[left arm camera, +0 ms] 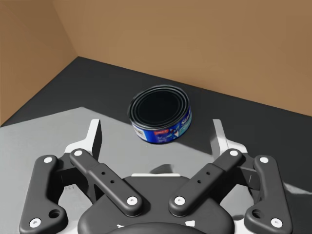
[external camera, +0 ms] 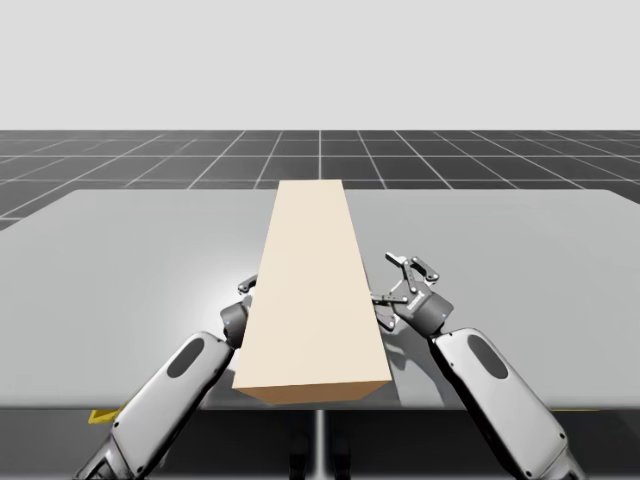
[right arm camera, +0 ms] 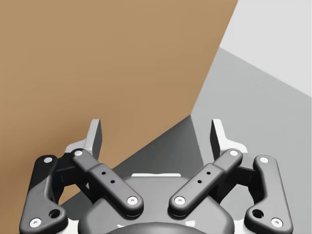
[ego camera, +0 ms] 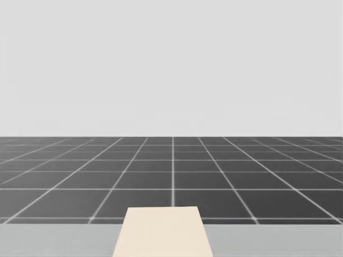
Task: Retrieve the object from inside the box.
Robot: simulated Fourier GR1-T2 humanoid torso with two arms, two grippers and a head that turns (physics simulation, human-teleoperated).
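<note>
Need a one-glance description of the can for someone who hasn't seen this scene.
Start at the long tan box lying down the middle of the grey table. In the left wrist view, on the dark floor between its brown walls, a can sits just ahead of my open left gripper. It is short and round, dark-topped, the one blue thing there.

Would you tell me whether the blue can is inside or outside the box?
Inside: the brown walls of the box stand behind and beside the blue can, ahead of my open left gripper.
</note>
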